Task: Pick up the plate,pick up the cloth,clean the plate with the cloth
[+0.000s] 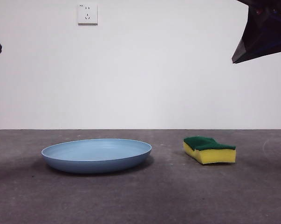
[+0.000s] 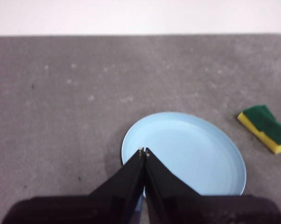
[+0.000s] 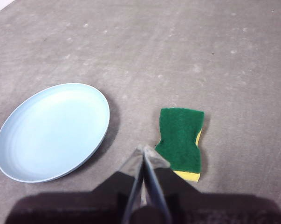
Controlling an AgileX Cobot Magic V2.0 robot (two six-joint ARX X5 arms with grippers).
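- Front view: the plate (image 1: 96, 155) lies flat on the grey table (image 1: 159, 196), and the sponge (image 1: 209, 150) sits well apart from it, green face up, long axis slanting toward the camera.
- Left wrist view: the left gripper (image 2: 143, 152), jaws pressed together and empty, hangs above the plate's rim.
- Right wrist view: the right gripper (image 3: 144, 151), jaws likewise together and empty, hovers near the sponge's end.

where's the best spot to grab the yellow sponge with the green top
Probably from above, across the narrow waist of the yellow foam sponge with green scouring top. It lies flat, green face up, apart from the light-blue round plate, so both long sides are open.
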